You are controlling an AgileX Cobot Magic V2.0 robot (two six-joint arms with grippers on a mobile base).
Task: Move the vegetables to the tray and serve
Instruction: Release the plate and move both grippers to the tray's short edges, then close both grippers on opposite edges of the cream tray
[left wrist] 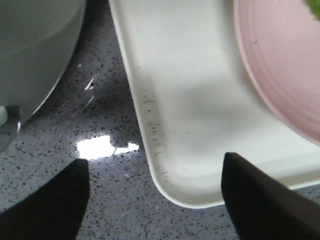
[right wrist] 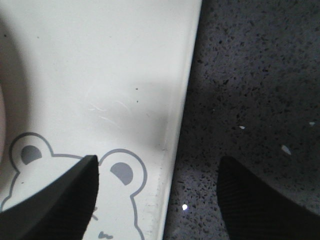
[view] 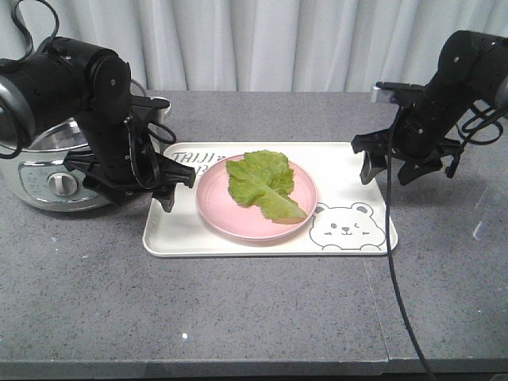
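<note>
Lettuce leaf (view: 262, 185): laid on pink plate (view: 214, 208), tray (view: 349, 171) centre.
Left end effector (view: 176, 187): spread apart at tray's 9 o'clock rim.
Right end effector (view: 386, 171): spread apart at 3 o'clock rim.

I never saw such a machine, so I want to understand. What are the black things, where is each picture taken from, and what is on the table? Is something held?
The black things are two robot arms. The front picture faces the same way as the robot, so its left gripper shows at picture left and its right gripper at picture right. The two other pictures come from cameras on the wrists, looking down between the open fingers.

On the grey table lies a white tray with a bear drawing. On it stands a pink plate with a lettuce leaf. A silver cooker stands behind the left arm.

Nothing is held: each gripper hangs open over a tray edge.
</note>
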